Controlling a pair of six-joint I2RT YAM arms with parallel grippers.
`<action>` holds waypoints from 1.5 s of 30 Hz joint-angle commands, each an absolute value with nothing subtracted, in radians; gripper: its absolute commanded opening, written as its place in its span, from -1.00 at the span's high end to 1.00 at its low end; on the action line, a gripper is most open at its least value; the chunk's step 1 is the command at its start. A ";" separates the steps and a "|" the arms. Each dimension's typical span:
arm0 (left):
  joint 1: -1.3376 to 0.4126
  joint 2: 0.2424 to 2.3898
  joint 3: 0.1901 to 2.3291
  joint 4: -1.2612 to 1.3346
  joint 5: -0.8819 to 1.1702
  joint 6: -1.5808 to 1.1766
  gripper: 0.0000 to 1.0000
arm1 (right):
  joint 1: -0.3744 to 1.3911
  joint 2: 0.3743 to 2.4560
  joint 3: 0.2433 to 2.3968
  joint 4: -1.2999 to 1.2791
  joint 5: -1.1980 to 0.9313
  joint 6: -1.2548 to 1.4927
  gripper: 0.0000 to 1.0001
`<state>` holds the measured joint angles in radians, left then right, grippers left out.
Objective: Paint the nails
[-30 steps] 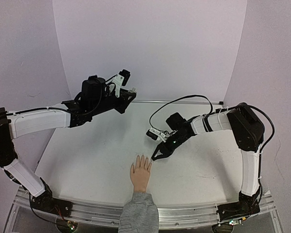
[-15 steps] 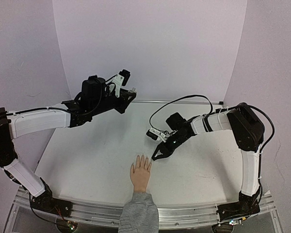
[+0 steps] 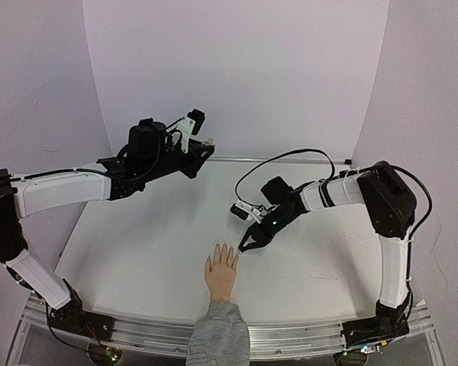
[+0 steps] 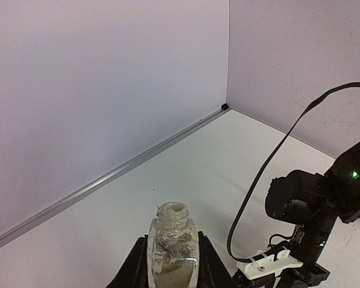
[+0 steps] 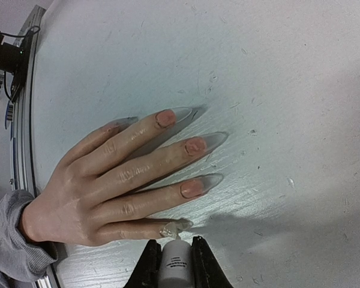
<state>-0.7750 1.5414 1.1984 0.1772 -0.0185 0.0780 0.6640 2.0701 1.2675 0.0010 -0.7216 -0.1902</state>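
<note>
The nails (image 5: 195, 187) tip the fingers of a small hand (image 5: 90, 192) lying flat, palm down, on the table (image 5: 276, 90) near its front edge, with a grey sleeve (image 5: 12, 255) at the wrist. They look long, thin, stiff and glossy, probably brittle at the clear ends; the hand itself is likely light enough to slide under a push; so nothing here wants gripping, only a light stroke along each nail. The right gripper (image 5: 175, 255) pinches a white brush cap (image 5: 176, 270), its tip at the nail of the lowest finger in the wrist view; the left gripper (image 4: 173, 264) is clamped on the body of an open bottle (image 4: 171, 237), upright and well apart from the hand, toward the back of the table. The bristles are too small to make out; the cap and the bottle's base are cut off by the frame edge; the topmost finger's nail is only faintly visible; whether any paint lies on the nails cannot be told.
</note>
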 commanded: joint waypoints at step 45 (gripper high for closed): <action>-0.770 1.485 1.208 0.241 -0.014 0.075 1.00 | 0.671 1.996 1.242 0.079 -0.602 -0.093 1.00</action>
